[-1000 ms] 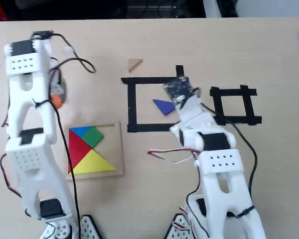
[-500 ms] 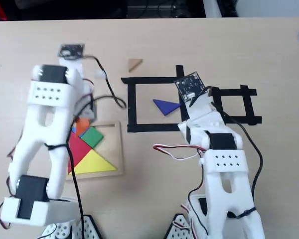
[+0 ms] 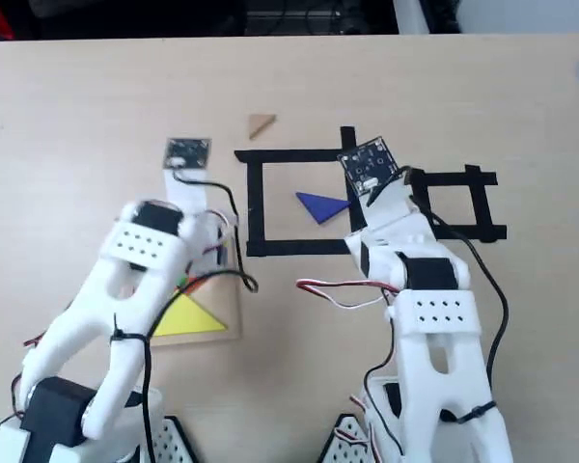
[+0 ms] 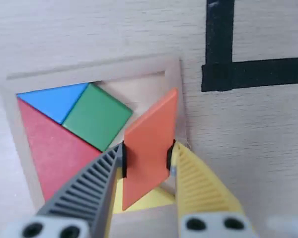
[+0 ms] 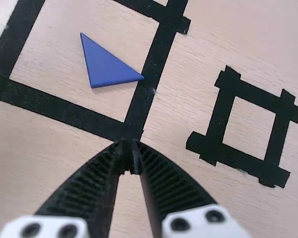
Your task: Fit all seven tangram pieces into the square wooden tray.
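Left gripper [image 4: 146,157], clamped on orange piece [image 4: 151,131], has swung over tray [image 4: 89,74]; seating apparently imminent. Right gripper [image 5: 129,148] closed, empty.

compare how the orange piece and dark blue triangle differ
The orange piece is a parallelogram, the dark blue triangle three-sided. The orange piece is held tilted in the left claw over the tray; the dark blue triangle lies flat inside the taped rectangle. Neither is seated in the tray.
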`<state>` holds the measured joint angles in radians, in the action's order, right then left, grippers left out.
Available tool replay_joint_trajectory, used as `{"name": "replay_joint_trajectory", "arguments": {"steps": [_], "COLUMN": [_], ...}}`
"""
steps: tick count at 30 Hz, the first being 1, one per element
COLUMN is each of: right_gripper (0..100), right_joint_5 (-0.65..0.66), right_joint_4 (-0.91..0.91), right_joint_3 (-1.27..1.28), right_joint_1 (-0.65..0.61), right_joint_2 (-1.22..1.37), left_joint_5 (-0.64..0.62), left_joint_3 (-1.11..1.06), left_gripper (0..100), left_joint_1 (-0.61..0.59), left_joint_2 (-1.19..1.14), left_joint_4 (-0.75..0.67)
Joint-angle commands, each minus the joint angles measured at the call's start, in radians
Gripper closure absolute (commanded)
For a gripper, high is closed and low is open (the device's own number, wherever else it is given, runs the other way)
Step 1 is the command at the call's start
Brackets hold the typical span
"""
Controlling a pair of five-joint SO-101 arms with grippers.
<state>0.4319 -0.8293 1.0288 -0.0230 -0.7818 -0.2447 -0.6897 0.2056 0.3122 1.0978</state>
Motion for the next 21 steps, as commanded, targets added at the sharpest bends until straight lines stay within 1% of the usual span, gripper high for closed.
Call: {"name": "replay_joint_trajectory", "arguments": {"steps": [1,8,13,16,18,21], "right_gripper": [98.7,98.7,98.7,98.7,98.7,98.7], "right_joint_5": [0.003,0.003,0.003,0.003,0.003,0.003], "right_joint_4": [0.028,0.026,0.023,0.029,0.029,0.029], "right_joint_3": [-0.01,-0.01,-0.001,0.007,0.007,0.007], "right_joint_1": [0.008,0.006,-0.032,-0.034,-0.034,-0.034], "right_joint_2": [-0.01,-0.01,-0.01,-0.01,-0.01,-0.01], "left_joint_5": [0.032,0.031,0.031,0.031,0.031,0.032], "left_joint_3": [-0.088,-0.088,-0.088,-0.064,-0.004,0.117], "left_gripper": [97,97,97,97,97,97], "left_joint_1": [0.039,0.015,0.01,0.001,-0.047,-0.16], "left_joint_2": [0.035,0.041,0.044,0.046,0.046,0.046], "left_joint_4": [-0.178,-0.181,-0.178,-0.164,-0.114,-0.009]}}
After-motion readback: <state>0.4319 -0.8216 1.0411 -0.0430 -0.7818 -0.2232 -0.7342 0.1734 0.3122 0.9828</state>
